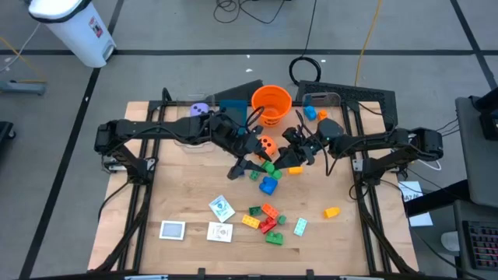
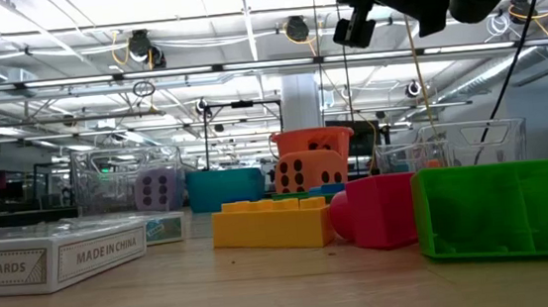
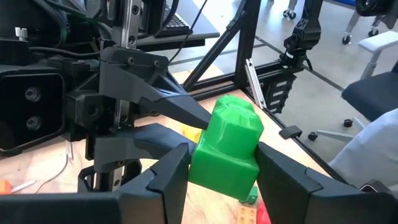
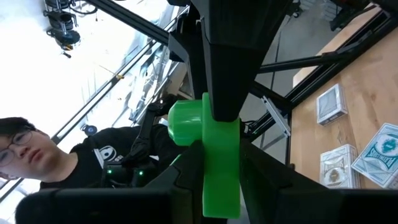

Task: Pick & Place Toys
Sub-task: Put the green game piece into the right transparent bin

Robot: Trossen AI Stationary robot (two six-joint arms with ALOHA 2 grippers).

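Wooden table (image 1: 187, 194) from above: my left gripper (image 1: 268, 158) and right gripper (image 1: 274, 155) meet mid-table near the orange bucket (image 1: 271, 105). Low down, loose bricks (image 2: 272, 223) lie along the front. Both wrist views show the green brick (image 3: 225, 149) clamped by both pairs of my fingers (image 3: 158, 180).

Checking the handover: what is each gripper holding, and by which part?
Both grip one green brick. The left gripper clamps its lower body sides; the right gripper pinches its flat end, with the left's fingers on the other end.
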